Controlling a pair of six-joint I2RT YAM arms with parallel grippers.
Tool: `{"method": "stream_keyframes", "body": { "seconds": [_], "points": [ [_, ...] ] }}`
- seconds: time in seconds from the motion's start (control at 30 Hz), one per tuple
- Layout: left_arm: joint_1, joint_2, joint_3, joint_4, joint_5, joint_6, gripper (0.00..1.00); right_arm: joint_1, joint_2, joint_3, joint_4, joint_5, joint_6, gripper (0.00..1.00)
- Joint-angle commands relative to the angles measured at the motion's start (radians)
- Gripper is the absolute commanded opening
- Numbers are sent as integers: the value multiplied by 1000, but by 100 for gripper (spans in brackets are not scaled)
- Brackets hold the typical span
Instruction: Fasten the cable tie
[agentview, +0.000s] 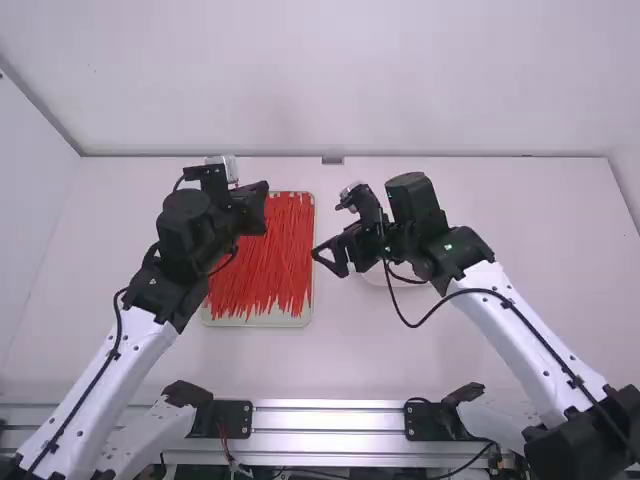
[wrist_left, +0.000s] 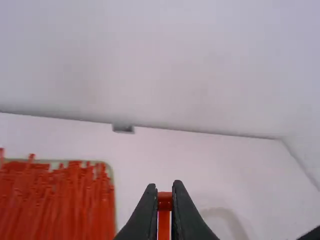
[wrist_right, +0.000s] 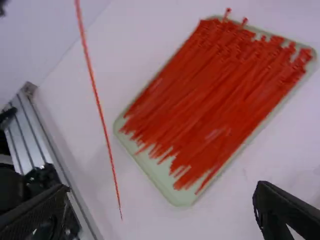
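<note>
Single red cable tie (wrist_right: 97, 107): a thin, straight, unfastened strip. One end is pinched between the closed fingers of the left gripper (wrist_left: 163, 189). The rest hangs free above the table (agentview: 500, 200), clear of the tray (agentview: 260, 320). The left arm reaches up the table from its base, with its wrist over the tray's 12 o'clock end. The right arm bends in across the middle. The right gripper (agentview: 342, 235) hangs at 3 o'clock of the tray, its fingers spread wide and empty, apart from the tie. The pale green tray carries a dense bundle of loose red ties (agentview: 270, 255) lying lengthwise. An aluminium rail (agentview: 330, 410) runs along the table's 6 o'clock edge, and a small grey bracket (agentview: 332, 158) sits at 12 o'clock.
</note>
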Motion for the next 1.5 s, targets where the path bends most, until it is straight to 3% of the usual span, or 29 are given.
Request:
{"method": "stream_keyframes", "body": {
  "seconds": [0.0,0.4,0.67,0.7,0.83,0.93,1.07,1.2,1.23,1.47],
  "points": [
    [-2,22,-2,42,116,-79,2,17,6,26,33,-4,43,98],
    [-73,83,-2,229,150,-190,2,76,6,26,199,95,137,98],
    [-105,92,0,258,116,-189,2,76,6,26,211,88,170,59],
    [-105,92,0,259,118,-189,2,76,6,26,210,88,170,45],
    [-105,92,0,264,121,-190,2,76,6,26,212,88,170,27],
    [-105,92,0,273,129,-198,2,74,6,26,210,88,171,0],
    [-105,92,0,293,150,-197,2,55,6,26,203,87,190,0],
    [-90,91,1,296,148,-196,46,29,6,26,193,62,153,0],
    [-79,90,4,293,156,-196,53,13,5,26,192,25,137,0],
    [36,61,33,333,359,-112,60,-125,-1,26,189,-194,51,0]
  ]
}}
